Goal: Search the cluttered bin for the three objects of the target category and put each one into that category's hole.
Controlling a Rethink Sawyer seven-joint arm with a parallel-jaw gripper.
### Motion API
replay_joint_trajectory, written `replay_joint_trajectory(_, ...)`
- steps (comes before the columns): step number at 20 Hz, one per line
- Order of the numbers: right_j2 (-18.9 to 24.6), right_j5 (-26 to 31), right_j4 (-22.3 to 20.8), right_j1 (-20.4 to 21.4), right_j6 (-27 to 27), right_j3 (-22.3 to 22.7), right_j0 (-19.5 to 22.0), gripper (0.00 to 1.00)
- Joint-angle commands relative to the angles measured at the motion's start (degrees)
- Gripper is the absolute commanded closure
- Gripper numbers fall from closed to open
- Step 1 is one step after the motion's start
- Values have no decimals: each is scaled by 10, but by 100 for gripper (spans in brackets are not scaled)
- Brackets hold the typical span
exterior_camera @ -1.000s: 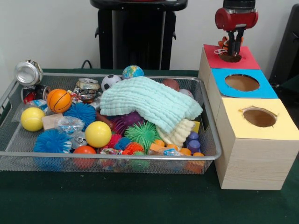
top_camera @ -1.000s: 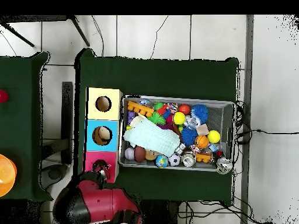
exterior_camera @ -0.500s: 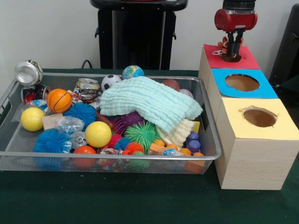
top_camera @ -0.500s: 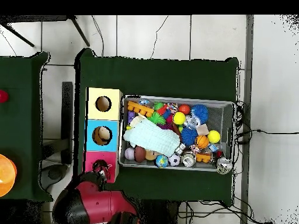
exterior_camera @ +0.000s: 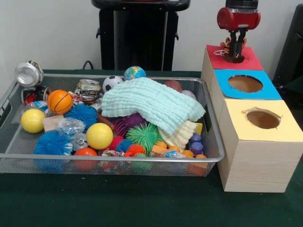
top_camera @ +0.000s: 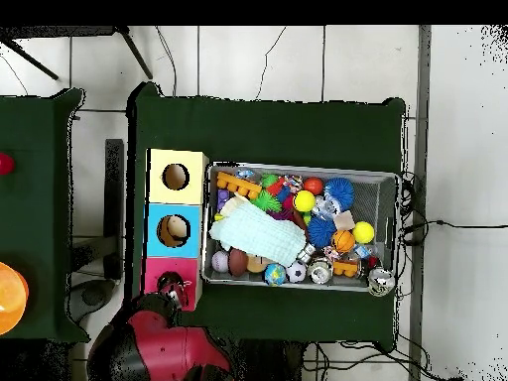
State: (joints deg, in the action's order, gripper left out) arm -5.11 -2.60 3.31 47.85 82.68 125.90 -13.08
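Red-and-black gripper, at the same height as a second ago, pinches an orange-and-white toy above red-topped box hole; drop pending.

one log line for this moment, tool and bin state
tool: above red hole, holding small orange item | bin: cluttered, towel on top | blue hole, yellow hole: open

Arm was glossy red with a black collar; slim dark pincer below, fingers possibly black.

Gripper at same height (above red hole)
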Motion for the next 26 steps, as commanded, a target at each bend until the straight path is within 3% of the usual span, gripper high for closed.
replay_joint_trajectory(1,-7,-32,30,-22,125,-62,0,100)
replay_joint_trajectory(9,-11,-41,25,-16,122,-67,1,100)
replay_joint_trajectory(19,-40,20,17,15,92,-91,-8,100)
replay_joint_trajectory(26,-25,9,13,8,106,-80,1,100)
